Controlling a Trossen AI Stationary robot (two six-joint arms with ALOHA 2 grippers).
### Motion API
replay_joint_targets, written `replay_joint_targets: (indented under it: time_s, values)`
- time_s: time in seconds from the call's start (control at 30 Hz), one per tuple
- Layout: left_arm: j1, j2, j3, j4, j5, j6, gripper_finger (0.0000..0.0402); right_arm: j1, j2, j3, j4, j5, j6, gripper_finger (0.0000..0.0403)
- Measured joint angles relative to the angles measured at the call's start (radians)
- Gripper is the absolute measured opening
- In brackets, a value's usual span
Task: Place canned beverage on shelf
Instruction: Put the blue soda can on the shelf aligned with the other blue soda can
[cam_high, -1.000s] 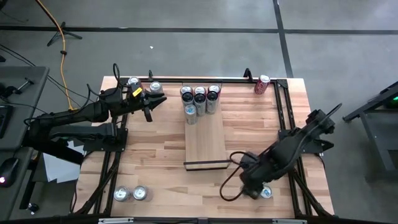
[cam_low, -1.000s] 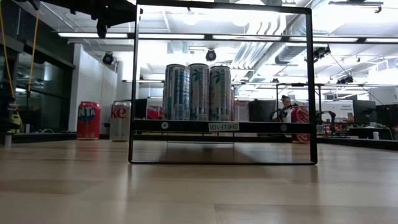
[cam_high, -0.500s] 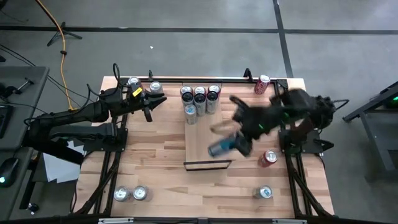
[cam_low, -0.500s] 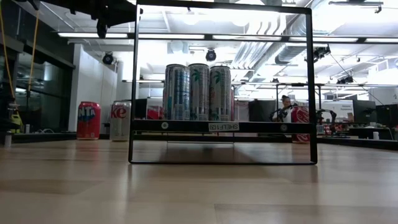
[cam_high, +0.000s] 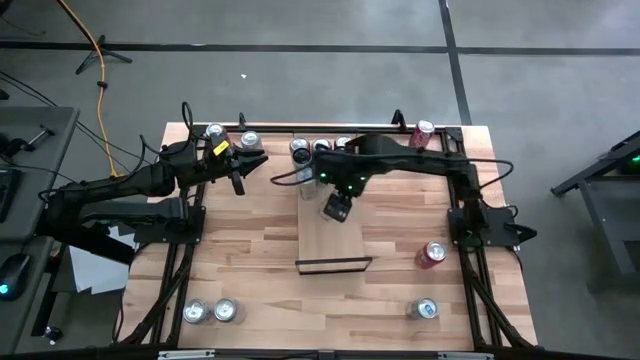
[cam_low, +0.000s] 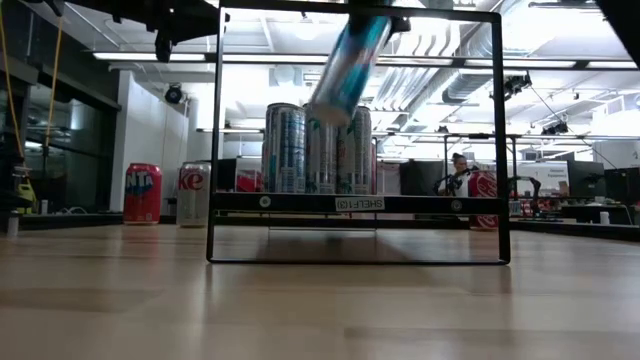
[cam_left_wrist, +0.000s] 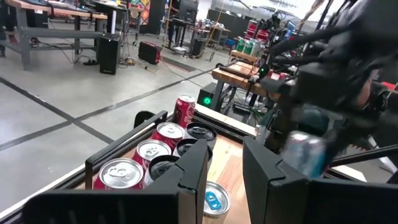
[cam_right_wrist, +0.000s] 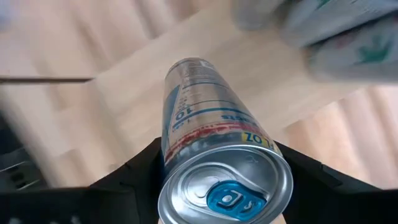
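My right gripper (cam_high: 337, 200) is shut on a slim blue-and-silver can (cam_high: 334, 209) above the pale wooden shelf (cam_high: 335, 245). In the low view the can (cam_low: 347, 70) hangs tilted above the shelf's cans. Several tall silver cans (cam_high: 321, 150) stand upright on the shelf's far end. My left gripper (cam_high: 243, 168) is open and empty near the table's far left, beside two cans (cam_high: 215, 132) standing on the table. My right gripper pinches the can between its two fingers (cam_right_wrist: 140, 177), on opposite sides of the can's top end (cam_right_wrist: 174, 163), just below the rim with the blue tab. The can is lifted clear of the shelf and tilted, its bottom end (cam_low: 325, 108) lowest.
A red can (cam_high: 430, 253) stands upright at the table's right. A silver can (cam_high: 425, 309) stands near the right front. Two cans (cam_high: 210, 312) stand at the left front. A red can (cam_high: 422, 135) is at the far right corner. Black rails (cam_low: 355, 203) close the shelf's short ends.
My right gripper has gone from the table's near right corner toward the far edge and left, carrying the blue can over the shelf. The can has come into the low view from above, tilted. A red can now shows standing at the right.
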Motion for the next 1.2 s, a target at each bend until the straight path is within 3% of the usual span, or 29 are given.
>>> replay_joint_targets:
  time_s: [0.2,0.37,0.67,0.93,1.2]
  values:
    - [0.0,0.0,0.0,0.0,0.0,0.0,0.0055,-0.006,0.055,0.0,0.0,0.109,-0.022,0.0226]
    - [0.0,0.0,0.0,0.0,0.0,-0.019,0.0055,-0.006,0.054,-0.048,0.001,0.112,-0.003,0.0226]
    - [0.0,0.0,0.0,0.0,0.0,-0.025,0.0056,-0.006,-0.028,-0.275,-0.004,0.107,0.047,0.0226]
    - [0.0,0.0,0.0,0.0,0.0,-0.026,0.0056,0.003,-0.023,-0.273,0.0,0.019,0.113,0.0239]
    - [0.0,0.0,0.0,-0.001,0.0,-0.052,0.0056,0.001,-0.023,-0.273,-0.001,0.049,0.153,0.0243]
